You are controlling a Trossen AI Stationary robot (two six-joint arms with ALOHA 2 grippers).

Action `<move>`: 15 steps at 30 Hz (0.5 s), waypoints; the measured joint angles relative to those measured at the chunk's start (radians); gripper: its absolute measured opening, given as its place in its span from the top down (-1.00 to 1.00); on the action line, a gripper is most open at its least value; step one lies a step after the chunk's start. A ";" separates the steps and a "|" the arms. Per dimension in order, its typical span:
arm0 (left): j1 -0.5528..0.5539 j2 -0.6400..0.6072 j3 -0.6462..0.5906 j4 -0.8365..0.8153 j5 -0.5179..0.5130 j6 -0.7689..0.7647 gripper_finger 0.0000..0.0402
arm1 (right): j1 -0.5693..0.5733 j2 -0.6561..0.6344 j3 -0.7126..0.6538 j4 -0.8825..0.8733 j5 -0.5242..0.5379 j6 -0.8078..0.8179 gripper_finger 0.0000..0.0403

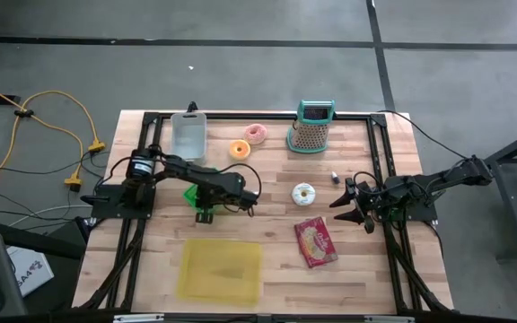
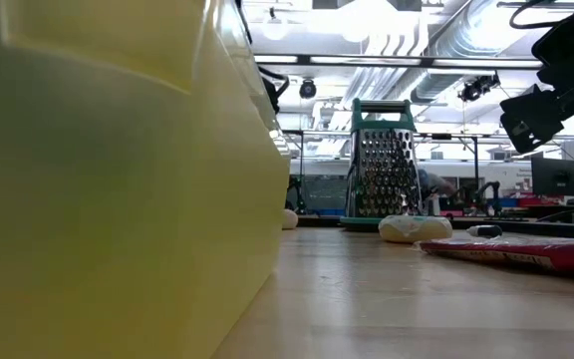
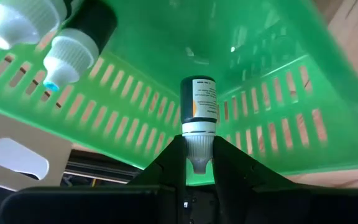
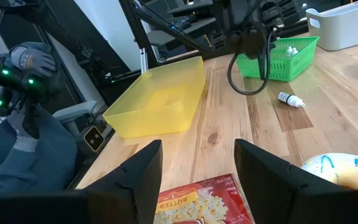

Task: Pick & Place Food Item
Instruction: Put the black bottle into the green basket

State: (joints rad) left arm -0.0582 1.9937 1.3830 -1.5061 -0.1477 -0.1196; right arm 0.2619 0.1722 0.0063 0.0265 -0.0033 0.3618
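A small dropper bottle (image 3: 198, 115) is clamped by its cap in the left gripper (image 3: 199, 163) over the green basket (image 3: 272, 93); the right gripper (image 4: 197, 163) is held part open, empty, above the popcorn packet (image 4: 197, 200)

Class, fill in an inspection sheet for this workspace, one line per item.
Surface: wooden table, black frame.
Job's things: dropper bottles, green basket.
Clutter: grater, doughnuts, popcorn packet, yellow bin, white tub.
Grippers: left gripper over the basket, jaws on a dropper bottle; right gripper open.
Cables: yellow cable on floor.
Surroundings: gloved person.
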 joint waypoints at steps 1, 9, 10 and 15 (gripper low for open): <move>0.003 0.000 0.000 -0.001 0.000 0.000 0.72 | 0.000 0.000 0.000 0.000 0.000 0.000 0.07; 0.009 0.000 0.000 0.014 0.026 0.031 0.67 | 0.000 0.000 0.000 0.000 0.000 0.000 0.07; 0.009 0.000 0.000 0.018 0.027 0.037 0.65 | 0.000 0.000 0.000 0.000 0.000 0.000 0.07; 0.009 0.000 0.000 0.020 0.028 0.042 0.59 | 0.000 0.000 0.000 0.000 0.000 0.000 0.07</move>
State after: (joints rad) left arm -0.0494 1.9934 1.3830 -1.4864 -0.1192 -0.0772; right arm 0.2619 0.1722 0.0060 0.0265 -0.0032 0.3621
